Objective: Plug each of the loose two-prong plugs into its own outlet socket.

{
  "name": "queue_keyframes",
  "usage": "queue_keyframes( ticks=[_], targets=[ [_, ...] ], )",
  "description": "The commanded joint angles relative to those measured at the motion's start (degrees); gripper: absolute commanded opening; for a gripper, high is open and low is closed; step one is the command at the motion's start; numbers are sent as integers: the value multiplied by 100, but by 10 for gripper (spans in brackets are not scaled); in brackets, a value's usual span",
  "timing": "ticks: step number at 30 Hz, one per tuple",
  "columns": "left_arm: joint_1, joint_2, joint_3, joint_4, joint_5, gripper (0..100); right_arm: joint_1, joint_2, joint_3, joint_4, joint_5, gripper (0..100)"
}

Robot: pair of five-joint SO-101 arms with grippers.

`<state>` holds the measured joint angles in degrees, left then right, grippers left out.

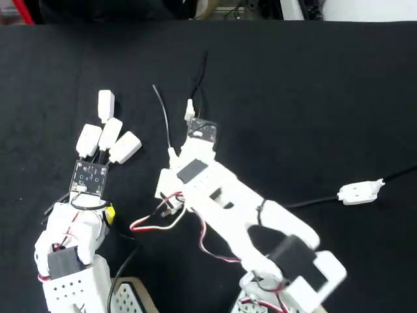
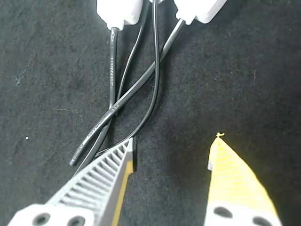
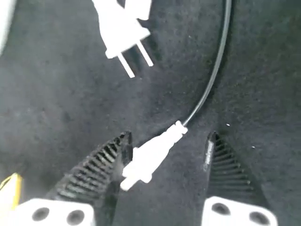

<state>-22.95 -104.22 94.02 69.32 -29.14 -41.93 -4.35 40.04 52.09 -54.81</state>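
Several white outlet sockets (image 1: 109,132) lie fanned out on the black table, their black cables (image 2: 113,89) running back under my left arm. My left gripper (image 2: 174,139) is open just short of two of them (image 2: 117,12), with nothing between its grey and yellow fingers. One white plug (image 3: 150,155) lies between the black fingers of my right gripper (image 3: 169,134), which is open. That plug (image 1: 189,109) sits just ahead of the right wrist. A second plug (image 3: 123,33) with two bare prongs lies farther off. Another plug (image 1: 172,155) rests beside the right arm.
A white connector (image 1: 359,192) on a black cable lies far right. Thin black cables (image 1: 161,111) cross the middle of the table. Red and white servo wires (image 1: 153,225) hang between the two arms. The far edge of the black cloth (image 1: 313,78) is bare.
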Motion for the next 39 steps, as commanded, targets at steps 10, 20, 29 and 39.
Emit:
queue_keyframes(
  ticks=[10,20,29,39],
  targets=[
    [-75,-18,-31,0,-44,256,-26,453,-4,-501,-44,114],
    [-75,-18,-31,0,-53,256,-53,1235,-400,-457,237,70],
    [-75,-18,-31,0,-62,256,431,1226,-892,818,2330,12],
    [-75,-18,-31,0,-62,256,2295,1288,-2958,3068,6057,12]
  ],
)
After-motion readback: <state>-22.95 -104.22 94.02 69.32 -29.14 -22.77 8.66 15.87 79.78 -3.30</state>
